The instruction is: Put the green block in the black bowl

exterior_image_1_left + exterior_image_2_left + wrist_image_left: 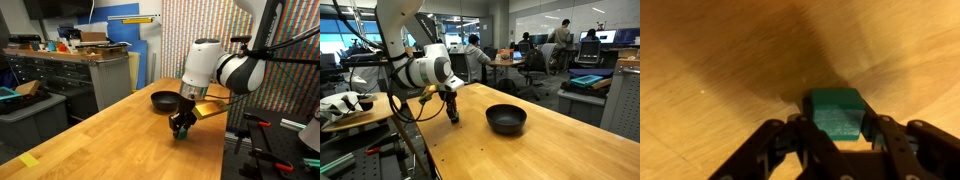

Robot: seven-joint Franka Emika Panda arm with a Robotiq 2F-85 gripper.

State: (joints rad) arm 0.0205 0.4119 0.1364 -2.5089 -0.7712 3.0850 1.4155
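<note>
jaws pinch the green block (835,112) from both sides, low on the wooden surface (570,140), likely gripped square so it lifts cleanly toward the empty black bowl (506,119) nearby.

1. Table (110,140): light wood plank top with visible grain, seen in both exterior views (535,150).
2. Black bowl (506,118): stands upright on the table, open side up.
3. Green block (835,108): near the black bowl, not touching it. It is clamped between the fingers of the gripper (835,121), and contact with the table cannot be confirmed.
4. Yellow tape strip (28,160): lies flat near a table edge, well apart from the black bowl.
</note>
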